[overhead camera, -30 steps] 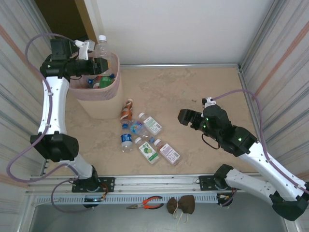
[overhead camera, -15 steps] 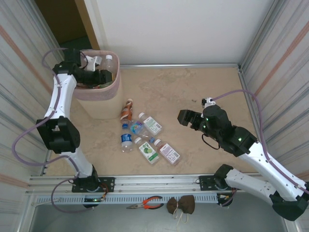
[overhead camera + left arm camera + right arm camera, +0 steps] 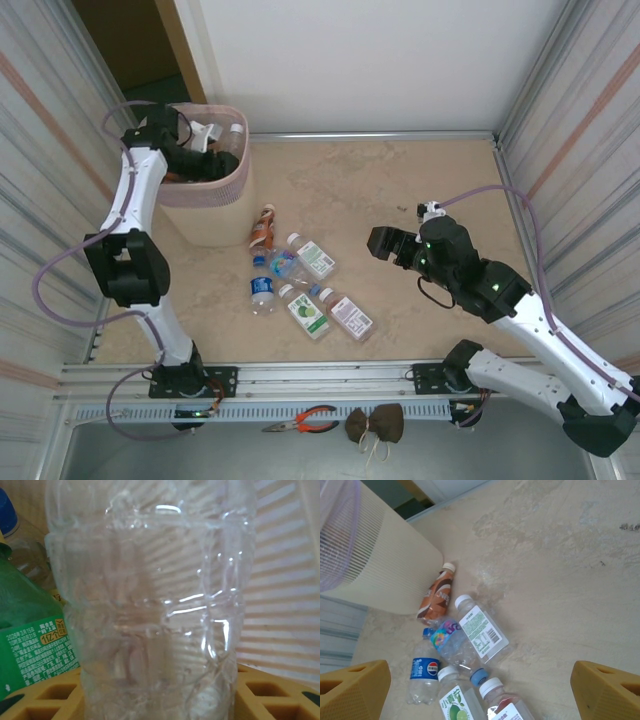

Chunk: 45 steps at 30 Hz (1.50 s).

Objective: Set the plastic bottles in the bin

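At the near edge, outside the table rail [image 3: 330,378], lie red-handled pliers [image 3: 303,420] and a brown bundle [image 3: 375,424], side by side between the two arm bases.

Further in, six bottles lie on their sides in a loose cluster left of centre:
- Nearest are the pale-lilac-label bottle [image 3: 507,707] and the lime-label bottle [image 3: 454,700], side by side with their white caps up-table.
- The blue-label bottle [image 3: 425,672] is to their left.
- Beyond these, the colourful-label bottle [image 3: 449,642] touches the white-label bottle [image 3: 479,629].
- Farthest, the orange-brown bottle [image 3: 436,596] lies just beside the foot of the bin [image 3: 385,570].

The right gripper [image 3: 376,244] hovers above the table, right of the cluster and well apart from it. Its yellow fingers [image 3: 355,690] are spread wide with nothing between them. The whole cluster lies between it and the bin.

The bin stands in the far left corner, its pink rim above a cream body. The left arm reaches over that rim, and the left gripper [image 3: 213,152] is down inside, closed part-way on a clear bottle [image 3: 150,605]. That bottle stands upright between the yellow pads [image 3: 270,690], with the bin's ribbed wall behind it. Beside it in the bin are a green bottle [image 3: 25,625] and a blue cap [image 3: 6,510].

The table top [image 3: 400,170] is pale beige with a marbled look. Corrugated metal walls [image 3: 590,120] close in both sides, a white wall [image 3: 380,60] stands at the back, and a dark opening [image 3: 130,40] shows at the far left
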Each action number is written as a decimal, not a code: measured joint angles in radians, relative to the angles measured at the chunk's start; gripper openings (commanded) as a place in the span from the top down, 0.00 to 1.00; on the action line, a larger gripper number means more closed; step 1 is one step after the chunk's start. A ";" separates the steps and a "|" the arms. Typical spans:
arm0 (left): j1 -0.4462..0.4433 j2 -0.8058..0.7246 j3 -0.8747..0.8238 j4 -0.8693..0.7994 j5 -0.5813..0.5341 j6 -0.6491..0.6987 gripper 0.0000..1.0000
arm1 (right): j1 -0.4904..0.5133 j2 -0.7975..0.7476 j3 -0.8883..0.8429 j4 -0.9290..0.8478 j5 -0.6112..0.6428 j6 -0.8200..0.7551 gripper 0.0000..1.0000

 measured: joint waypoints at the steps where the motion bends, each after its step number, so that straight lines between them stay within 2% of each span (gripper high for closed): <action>1: -0.002 0.006 0.005 -0.005 -0.005 0.000 0.47 | 0.000 0.000 0.000 0.000 0.000 0.000 0.08; 9: -0.014 0.029 0.047 -0.040 -0.056 0.000 0.37 | -0.002 -0.001 0.000 0.000 -0.003 0.000 0.08; 22: -0.076 0.012 0.115 -0.093 -0.336 0.005 0.21 | -0.002 -0.002 0.000 0.000 -0.003 0.000 0.08; 26: -0.088 -0.001 0.124 -0.101 -0.388 0.004 0.18 | -0.002 -0.002 0.000 -0.001 -0.003 0.000 0.08; 34: -0.089 -0.045 0.142 -0.126 -0.431 0.004 0.18 | -0.008 -0.002 0.000 -0.009 -0.003 -0.001 0.08; 45: -0.149 -0.232 0.159 -0.144 -0.435 -0.005 0.24 | -0.015 -0.003 0.047 -0.034 0.000 -0.015 0.07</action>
